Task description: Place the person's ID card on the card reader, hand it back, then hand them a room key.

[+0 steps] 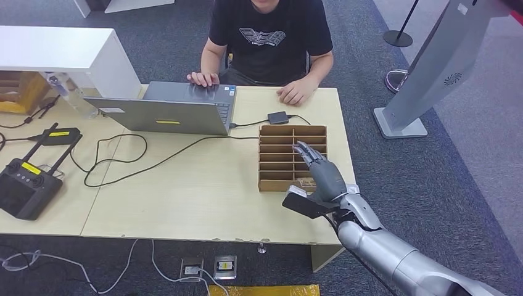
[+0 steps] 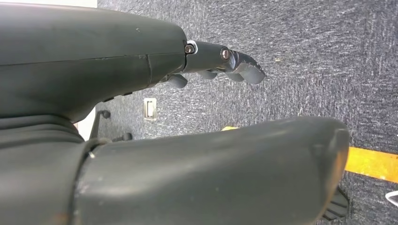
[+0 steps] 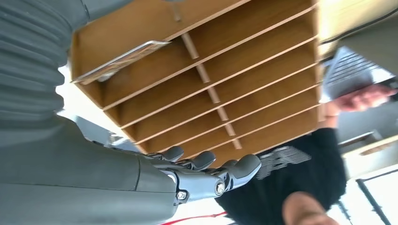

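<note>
A wooden slotted box (image 1: pixel 292 157) stands on the table's right part, and in the right wrist view (image 3: pixel 244 70) its rows of slots are close up. A card (image 3: pixel 119 61) lies tilted in the slot nearest me, also seen from the head (image 1: pixel 305 182). My right hand (image 1: pixel 321 172) hovers over the box's near right slots with its fingers (image 3: pixel 211 168) stretched out and holding nothing. A small black card reader (image 1: pixel 278 117) with a cable sits beyond the box. My left hand (image 2: pixel 220 61) hangs over the carpet, fingers apart and holding nothing.
A person sits across the table, one hand (image 1: pixel 203 78) on an open laptop (image 1: pixel 179 108), the other (image 1: pixel 296 94) resting near the reader. A cable (image 1: pixel 154 161) loops over the tabletop. A black controller (image 1: pixel 28 185) lies at the left. A grey kiosk (image 1: pixel 432 68) stands to the right.
</note>
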`<state>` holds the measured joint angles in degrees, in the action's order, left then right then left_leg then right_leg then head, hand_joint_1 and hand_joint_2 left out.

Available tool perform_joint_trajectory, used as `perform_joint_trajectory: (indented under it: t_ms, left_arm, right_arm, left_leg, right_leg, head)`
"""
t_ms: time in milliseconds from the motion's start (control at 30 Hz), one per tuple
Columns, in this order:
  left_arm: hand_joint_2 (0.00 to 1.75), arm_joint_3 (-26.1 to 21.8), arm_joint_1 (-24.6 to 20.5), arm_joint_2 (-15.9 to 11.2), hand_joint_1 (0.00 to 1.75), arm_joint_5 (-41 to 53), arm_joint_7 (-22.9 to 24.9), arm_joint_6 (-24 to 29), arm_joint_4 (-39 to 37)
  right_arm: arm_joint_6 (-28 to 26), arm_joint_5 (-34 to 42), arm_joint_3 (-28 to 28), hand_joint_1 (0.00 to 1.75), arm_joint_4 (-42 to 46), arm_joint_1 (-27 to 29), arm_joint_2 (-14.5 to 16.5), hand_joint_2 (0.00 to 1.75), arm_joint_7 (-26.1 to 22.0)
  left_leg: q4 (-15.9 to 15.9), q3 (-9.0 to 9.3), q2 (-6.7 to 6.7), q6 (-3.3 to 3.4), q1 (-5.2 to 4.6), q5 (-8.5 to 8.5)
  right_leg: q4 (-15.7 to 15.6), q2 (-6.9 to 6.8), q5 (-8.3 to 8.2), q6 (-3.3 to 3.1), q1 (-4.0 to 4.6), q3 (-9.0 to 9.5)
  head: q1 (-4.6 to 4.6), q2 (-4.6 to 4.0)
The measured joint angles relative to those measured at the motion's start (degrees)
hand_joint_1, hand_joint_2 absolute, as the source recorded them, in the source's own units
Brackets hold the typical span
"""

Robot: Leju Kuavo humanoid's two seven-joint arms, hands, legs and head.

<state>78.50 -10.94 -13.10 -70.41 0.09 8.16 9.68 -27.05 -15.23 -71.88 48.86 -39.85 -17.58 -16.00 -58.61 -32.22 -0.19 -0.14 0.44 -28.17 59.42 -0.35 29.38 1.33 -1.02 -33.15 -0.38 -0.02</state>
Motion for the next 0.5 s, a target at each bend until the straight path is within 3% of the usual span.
perform_joint_trajectory:
  t_ms: [167,500]
  left_arm:
    - [0.0,-0.31,0.01,0.54,0.0,-0.44,0.0,0.95,0.07]
    - [0.0,-0.84,0.11,1.07,0.0,-0.5,0.0,1.0,0.13]
  right_arm:
    - [0.66,4.39,-5.45,0.0,-0.61,-5.02,-0.75,1.75,-4.98]
    - [0.78,4.97,-10.13,0.0,-1.37,-7.15,-1.32,1.75,-5.44]
  left_leg:
    - [0.0,0.03,0.02,0.0,0.0,0.0]
    - [0.0,0.03,0.02,0.0,0.0,0.0]
  right_leg:
    - [0.0,0.03,0.0,0.0,0.0,0.0]
    - [0.0,0.04,0.0,0.0,0.01,0.0]
  head:
    - [0.01,0.0]
    - [0.0,0.0]
